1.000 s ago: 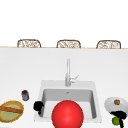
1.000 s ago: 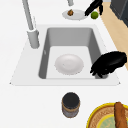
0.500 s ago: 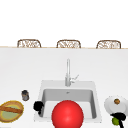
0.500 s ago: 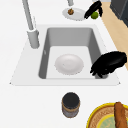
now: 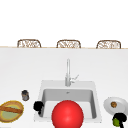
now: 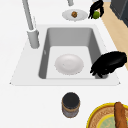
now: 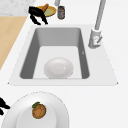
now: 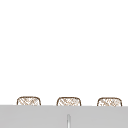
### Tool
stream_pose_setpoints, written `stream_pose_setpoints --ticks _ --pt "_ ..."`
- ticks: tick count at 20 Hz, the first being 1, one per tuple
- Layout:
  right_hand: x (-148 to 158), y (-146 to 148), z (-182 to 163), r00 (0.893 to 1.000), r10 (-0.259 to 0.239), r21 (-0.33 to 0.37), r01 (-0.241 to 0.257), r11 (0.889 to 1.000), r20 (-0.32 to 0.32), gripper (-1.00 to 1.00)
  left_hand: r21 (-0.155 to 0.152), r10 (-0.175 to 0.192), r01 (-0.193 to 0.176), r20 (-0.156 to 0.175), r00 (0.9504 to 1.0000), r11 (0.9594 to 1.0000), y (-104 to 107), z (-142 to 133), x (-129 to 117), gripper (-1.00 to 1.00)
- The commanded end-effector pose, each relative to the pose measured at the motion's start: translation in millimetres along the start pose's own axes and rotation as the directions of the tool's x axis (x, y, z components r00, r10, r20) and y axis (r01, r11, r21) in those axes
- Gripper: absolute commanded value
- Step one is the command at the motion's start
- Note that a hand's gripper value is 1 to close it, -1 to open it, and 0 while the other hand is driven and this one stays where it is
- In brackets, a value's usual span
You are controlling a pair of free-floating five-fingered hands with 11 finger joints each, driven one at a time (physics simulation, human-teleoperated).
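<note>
- Little has visibly moved since the earlier frames: the left hand hangs where it was, the right one has shifted slightly, still around the same green fruit.
- Front view: the sink (image 5: 40,93) is the landmark. A large red ball (image 5: 67,114) in the foreground covers the front of the basin and whatever lies in it. The left hand (image 5: 38,106) is a dark blob at the sink's left front edge; its fingers cannot be made out here. Right of the sink, at the counter's (image 5: 20,67) front edge, the right hand (image 5: 120,117) is curled over a green fruit (image 5: 116,121), partly cut off by the picture's bottom edge. Just behind it stands a white plate (image 5: 121,102) with a small brown fruit (image 5: 114,104). Left of the sink are a dark jar (image 5: 25,95) and a yellow bowl (image 5: 15,104) with a brown stick across it. The faucet (image 5: 68,72) rises behind the sink.
- Left side view: the left hand (image 6: 110,62) hovers over the sink's near right corner, fingers drooping loosely, holding nothing. A white dish (image 6: 69,64) lies on the basin floor. Beyond the sink the right hand (image 6: 96,7) grips the green fruit (image 6: 96,15), mostly visible between the fingers.
- Right side view: the left hand (image 7: 37,13) is beyond the sink, in front of the yellow bowl (image 7: 51,10). Black fingertips (image 7: 3,105) show at the left edge.
- Upper view: three chair backs (image 8: 68,101) behind the counter; the faucet is cut off below its tip.
</note>
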Motion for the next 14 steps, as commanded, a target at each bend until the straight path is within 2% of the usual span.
stream_pose_setpoints --ticks 1,5,8,11,14 --pt "0 0 -7 1.0 0.011 0.018 -0.011 1.0 -0.007 1.0 0.0 0.0 0.0 0.0 1.0 1.0 0 0 0 0.0" --pt "-4 -8 4 0.999 -0.052 0.01 0.052 0.999 -0.013 1.0 0.0 0.0 0.0 0.0 1.0 1.0 0 0 0 0.0" --pt "-6 -17 2 0.998 -0.052 0.025 0.053 0.998 -0.023 1.0 0.0 0.0 0.0 0.0 1.0 1.0 0 0 0 0.0" --pt "-4 -36 1 0.999 -0.049 0.083 0.05 0.995 -0.013 1.0 0.0 0.0 0.0 0.0 1.0 1.0 0 0 0 0.0" --pt "-2 -53 5 0.998 -0.056 0.107 0.056 0.993 -0.006 1.0 0.0 0.0 0.0 0.0 1.0 1.0 0 0 0 0.0"
